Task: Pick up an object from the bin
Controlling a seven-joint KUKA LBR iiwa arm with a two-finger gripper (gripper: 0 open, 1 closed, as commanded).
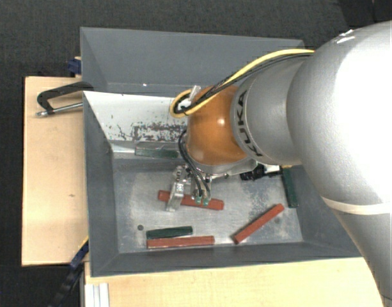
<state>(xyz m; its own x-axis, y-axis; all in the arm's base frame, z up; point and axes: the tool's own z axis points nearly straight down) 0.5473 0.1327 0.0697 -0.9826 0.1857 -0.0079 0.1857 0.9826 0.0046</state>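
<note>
The hand [181, 195] hangs over a flat red bar [214, 203]; I cannot tell its grip. A slanted red bar [258, 223] and a green bar [169, 232] lie apart.

Front-left on the bin [100, 190] floor: dk green bar [169, 233] lying flat, w/ a longer red-brown bar [180, 241] just beside it on the near side, both approx. parallel to the front wall. Just left of the green one, a small dark dot [140, 228]. Front-right: 2nd red-brown bar [258, 223], tilted, right end higher in view, apart from the rest. By the right wall, a dk green strip [290, 188] running front-to-back. Along the back wall, a dull green bar [156, 150].
</note>
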